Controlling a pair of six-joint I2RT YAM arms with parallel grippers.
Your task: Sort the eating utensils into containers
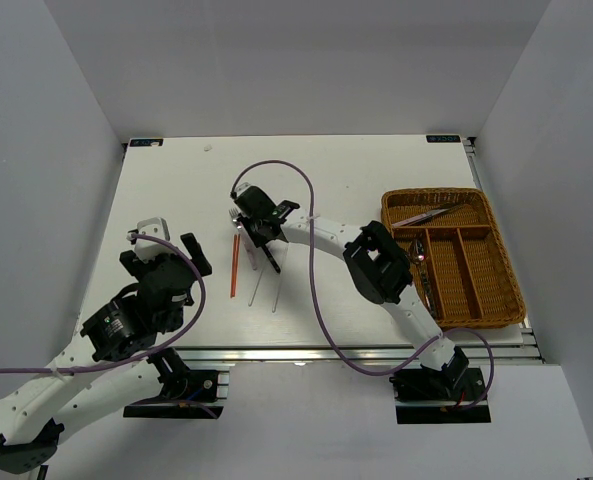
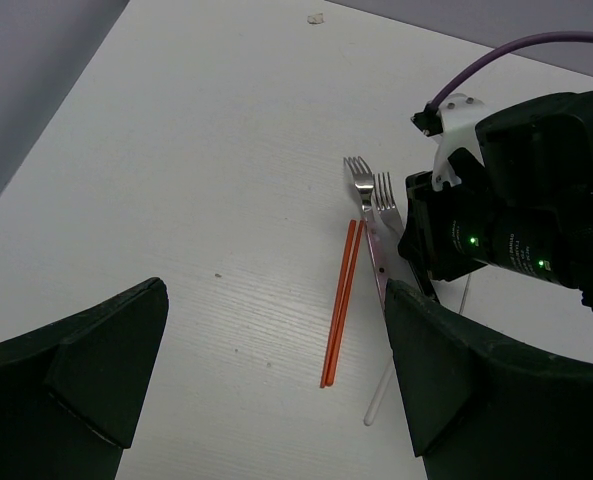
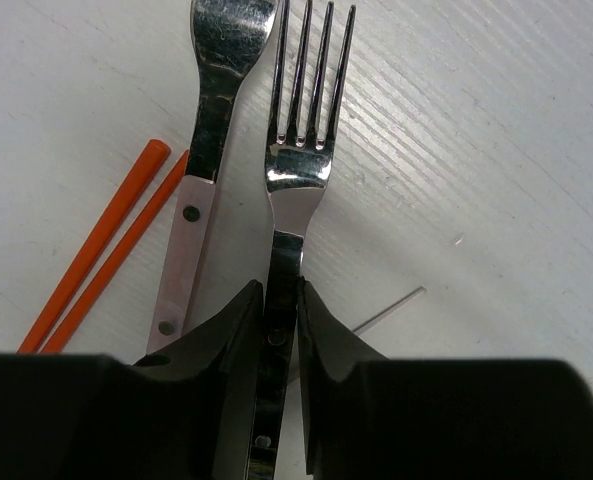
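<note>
My right gripper [image 3: 279, 295] is shut on the handle of a silver fork [image 3: 301, 150], its tines pointing away, low over the table. A second fork with a pink handle [image 3: 216, 100] lies just left of it. A red-orange pair of chopsticks [image 3: 106, 250] lies further left. In the top view the right gripper [image 1: 254, 228] is mid-table by the forks [image 1: 235, 214], the red chopsticks [image 1: 234, 265] and two white chopsticks [image 1: 261, 285]. My left gripper [image 1: 166, 262] is open and empty at the left, and its wrist view shows the red chopsticks [image 2: 341, 300]. The wicker tray [image 1: 496, 290] is at the right.
The tray holds utensils in its long crosswise section [image 1: 426, 215] and some in its leftmost narrow section [image 1: 423, 275]. The right arm's purple cable [image 1: 316, 290] loops over the table. Grey walls close in the table on three sides.
</note>
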